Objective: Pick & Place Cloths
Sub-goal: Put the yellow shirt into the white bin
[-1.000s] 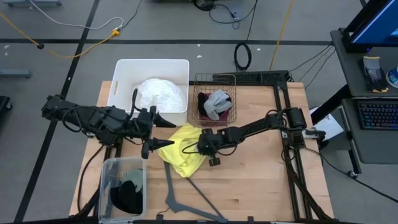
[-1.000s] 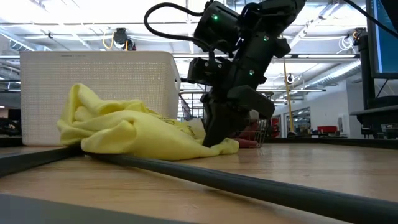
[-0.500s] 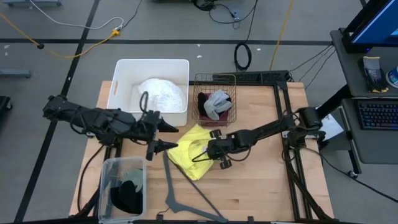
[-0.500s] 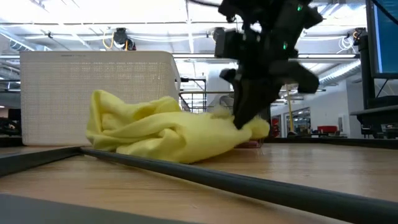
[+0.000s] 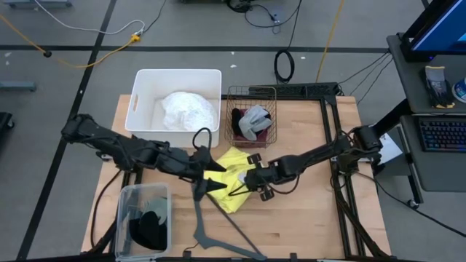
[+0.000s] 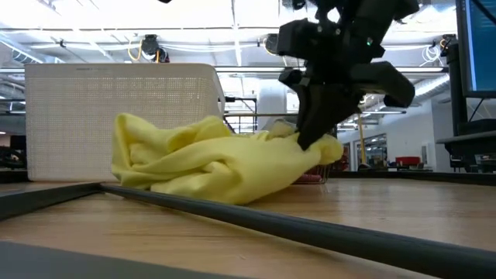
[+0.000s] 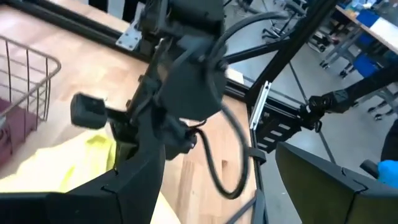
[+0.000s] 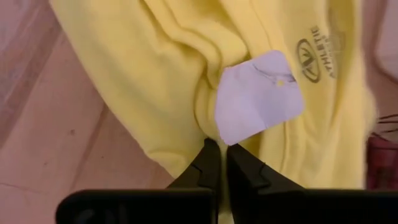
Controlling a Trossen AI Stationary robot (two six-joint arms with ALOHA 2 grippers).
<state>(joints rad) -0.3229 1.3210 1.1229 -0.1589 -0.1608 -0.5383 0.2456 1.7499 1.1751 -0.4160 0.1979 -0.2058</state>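
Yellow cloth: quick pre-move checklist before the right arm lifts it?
1. Right gripper shut on the yellow cloth: ok, fingers pinch a fold near the white tag.
2. Cloth off the table: not ok, most of it lies on the wood in the low view.
3. Left gripper clear of the cloth: ok, it is open high above the cloth's edge.
4. Grey hanger free of the cloth: cannot tell, its upper end meets the cloth's edge.
5. White bin has space: ok, the white cloth fills only part.
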